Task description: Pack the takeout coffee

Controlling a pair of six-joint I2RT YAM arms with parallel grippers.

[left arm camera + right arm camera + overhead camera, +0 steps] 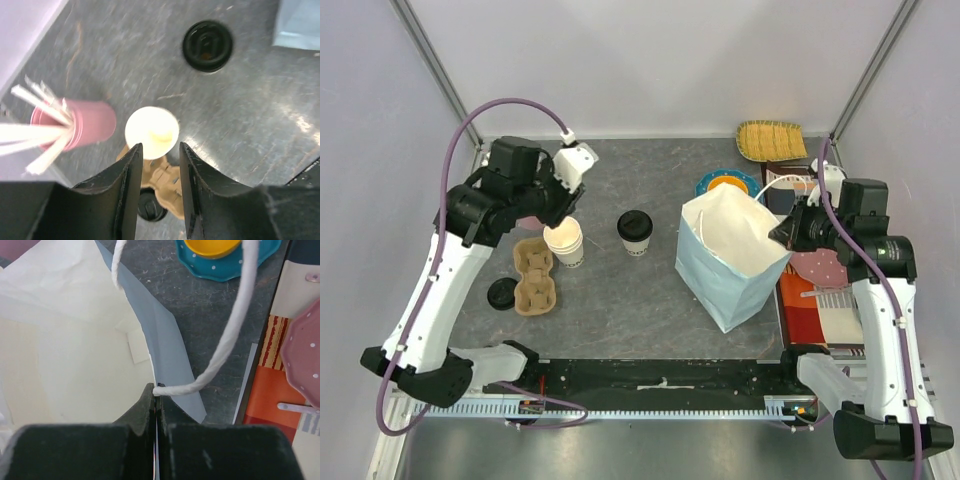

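A grey worktop (650, 310) seen from above, with two robot arms fixed at its near edge. The biggest thing on it is a pale blue paper bag (725, 285) with a white inside, standing upright with its mouth wide open and nothing visible in it.

The right tool (156, 390) reaches to the bag's right rim. Its jaws are pressed together on the paper edge, right where the white cord handle (235, 335) is fixed, which appears to hold the mouth open. The left tool (160, 150) hangs well to the left of the bag, with its jaws partly apart and nothing between them. It is above a stack of lidless cups (564, 242) and not over the coffee.

Just right of the bag lie a pink plate (820, 268) and some printed mats. Behind the bag sit a woven basket (771, 140) and a teal plate (710, 185). Far left of the bag is a cardboard cup carrier (533, 275), with the cup stack just beside it and a pink cup of sticks (87, 122) close by.

The takeout coffee (634, 231), a small white cup with a black lid, stands upright on the worktop just left of the bag, touched by neither tool. A loose black lid (502, 293) lies farthest left of the bag.

Judging by this, the bag is ready, but the packing itself is not yet done. The coffee has yet to be gripped, lifted and lowered into the bag.
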